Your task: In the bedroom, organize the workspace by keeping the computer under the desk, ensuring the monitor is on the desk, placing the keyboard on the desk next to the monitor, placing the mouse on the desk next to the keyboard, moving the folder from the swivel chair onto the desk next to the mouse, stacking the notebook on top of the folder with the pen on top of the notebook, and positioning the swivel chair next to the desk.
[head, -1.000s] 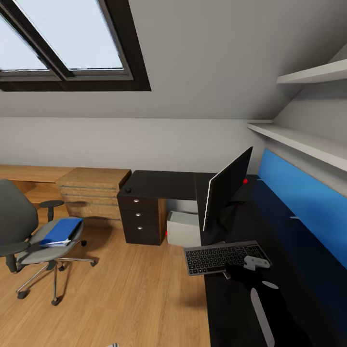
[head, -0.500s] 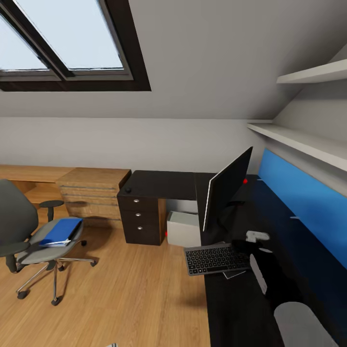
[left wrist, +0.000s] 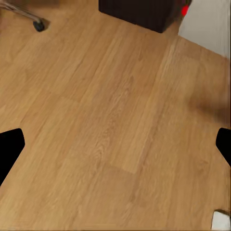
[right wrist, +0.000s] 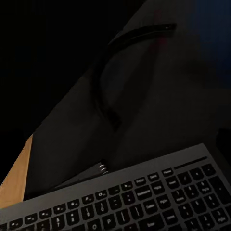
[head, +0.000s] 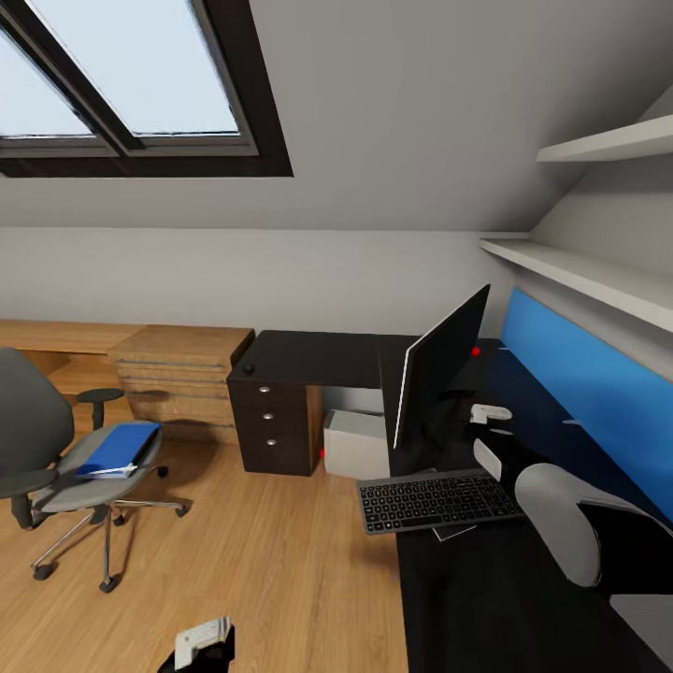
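The desk [head: 308,360] runs along the far wall and turns down the right wall. The monitor [head: 439,369] stands on its right wing, with the keyboard [head: 437,500] lying on the desk just in front of it. The mouse [head: 249,368] sits on the far wing above the drawer unit [head: 271,428]. The computer [head: 357,444] stands under the desk, right of the drawers (just beside them). The swivel chair [head: 56,449] stands well left on the floor [head: 262,561], the folder [head: 117,450] on its seat.

Low oak cabinets [head: 182,374] sit below the skylight.
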